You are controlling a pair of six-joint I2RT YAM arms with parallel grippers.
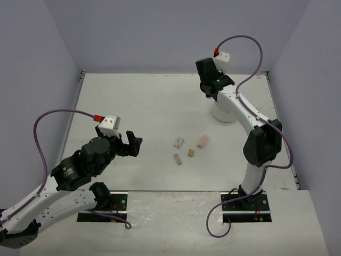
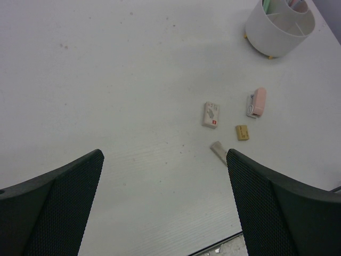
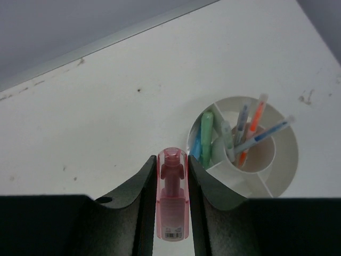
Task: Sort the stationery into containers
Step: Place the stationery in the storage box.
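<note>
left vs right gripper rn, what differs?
The left gripper is wide open and empty; the right gripper is shut on a clear pink pen. The left gripper hangs over the table near the loose erasers; the right gripper is near the white divided tub. Both have black fingers.
</note>
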